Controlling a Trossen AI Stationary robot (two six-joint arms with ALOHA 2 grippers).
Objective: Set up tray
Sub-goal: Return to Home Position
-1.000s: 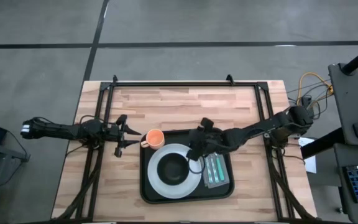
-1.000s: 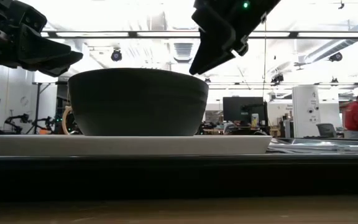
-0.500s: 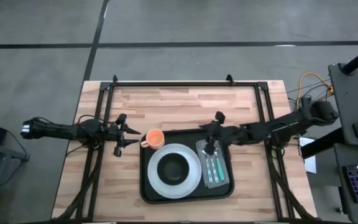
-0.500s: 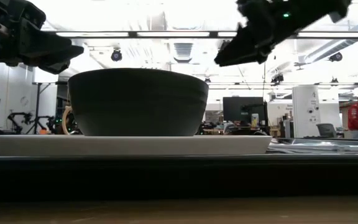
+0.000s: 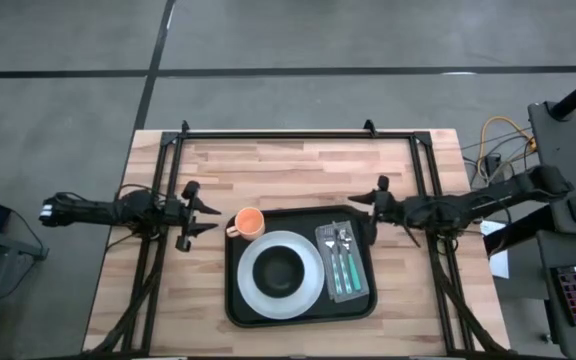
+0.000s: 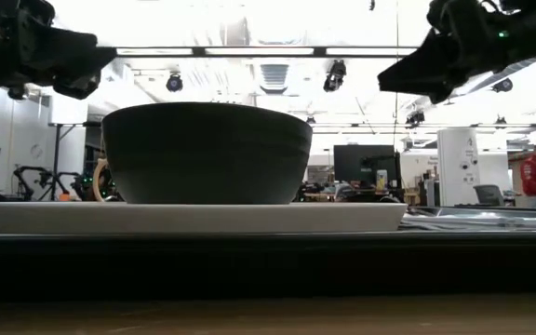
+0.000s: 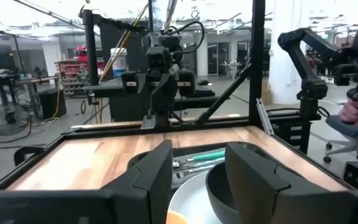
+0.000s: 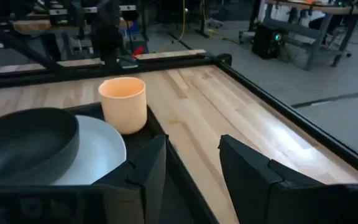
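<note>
Flanking the black round-cornered rimmed tray (image 5: 303,314), left end effector (image 5: 208,219) and right end effector (image 5: 356,210) hang parted.

The surface (image 5: 268,170) is a light wooden top of butcher-block planks, bare over its far half and along both side margins. A black metal frame (image 5: 298,133) borders it, with a rail along the far edge and struts running down the left and right sides. The one thing lying directly on the wood is the black tray (image 5: 233,300), set about midway between left and right, closer to the near edge.
</note>
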